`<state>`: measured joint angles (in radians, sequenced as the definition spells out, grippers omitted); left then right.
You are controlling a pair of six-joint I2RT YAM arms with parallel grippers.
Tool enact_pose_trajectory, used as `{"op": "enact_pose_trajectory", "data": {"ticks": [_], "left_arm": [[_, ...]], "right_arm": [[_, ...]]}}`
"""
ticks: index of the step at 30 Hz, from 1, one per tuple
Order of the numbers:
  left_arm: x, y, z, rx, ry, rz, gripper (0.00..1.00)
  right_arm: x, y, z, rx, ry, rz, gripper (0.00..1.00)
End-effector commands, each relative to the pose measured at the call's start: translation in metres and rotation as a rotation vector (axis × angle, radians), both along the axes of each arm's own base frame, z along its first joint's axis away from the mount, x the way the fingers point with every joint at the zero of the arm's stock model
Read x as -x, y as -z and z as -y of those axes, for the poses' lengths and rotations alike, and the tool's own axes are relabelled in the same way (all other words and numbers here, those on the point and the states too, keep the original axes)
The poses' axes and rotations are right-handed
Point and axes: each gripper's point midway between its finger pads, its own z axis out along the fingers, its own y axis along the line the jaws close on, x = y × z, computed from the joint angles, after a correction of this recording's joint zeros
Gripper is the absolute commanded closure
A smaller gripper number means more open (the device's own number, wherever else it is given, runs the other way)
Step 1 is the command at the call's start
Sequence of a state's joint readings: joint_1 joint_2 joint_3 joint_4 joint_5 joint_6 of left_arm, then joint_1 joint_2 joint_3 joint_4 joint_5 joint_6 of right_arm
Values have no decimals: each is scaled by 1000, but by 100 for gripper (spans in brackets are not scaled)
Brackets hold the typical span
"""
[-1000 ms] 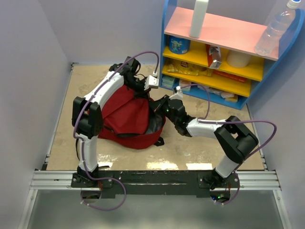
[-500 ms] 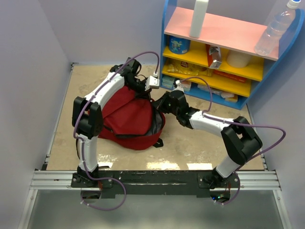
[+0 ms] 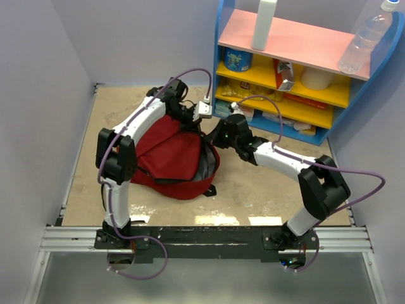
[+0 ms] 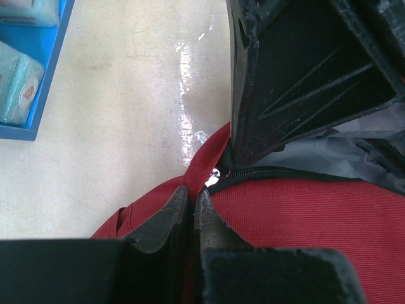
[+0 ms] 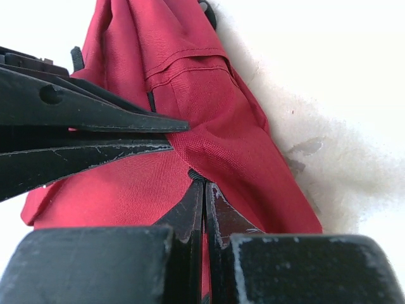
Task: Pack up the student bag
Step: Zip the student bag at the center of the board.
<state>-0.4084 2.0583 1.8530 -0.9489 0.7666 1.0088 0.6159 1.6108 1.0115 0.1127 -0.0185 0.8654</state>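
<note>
Clenched at its zip edge, left pincer (image 4: 193, 195) and right pincer (image 5: 204, 187) meet over the soft, floppy student bag (image 3: 174, 158), slumped mid-counter (image 3: 253, 190) left of the shelf (image 3: 285, 95); its fabric rim looks the surest hold.

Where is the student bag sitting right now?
In the top view the student bag lies left of centre on the table, under the left arm, with the shelf unit to its right at the back.
</note>
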Motion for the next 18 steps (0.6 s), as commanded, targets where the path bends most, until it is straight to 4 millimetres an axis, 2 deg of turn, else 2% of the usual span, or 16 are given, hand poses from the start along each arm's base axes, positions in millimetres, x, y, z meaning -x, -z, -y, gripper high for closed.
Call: {"op": "enact_pose_trajectory", "data": {"ticks": [1, 3, 4, 12, 18], "left_arm": [[-4, -19, -3, 14, -42, 43, 100], [-12, -21, 0, 22, -70, 58, 100], [-15, -20, -1, 17, -82, 65, 100], [-47, -27, -3, 16, -206, 104, 100], [-66, -28, -8, 28, -264, 92, 100]], "right_arm": [[-8, -38, 14, 34, 9, 70, 100], [-10, -46, 17, 38, 11, 84, 100], [-9, -40, 24, 64, 19, 62, 100], [-3, -39, 45, 133, 37, 33, 100], [6, -40, 50, 125, 37, 26, 100]]}}
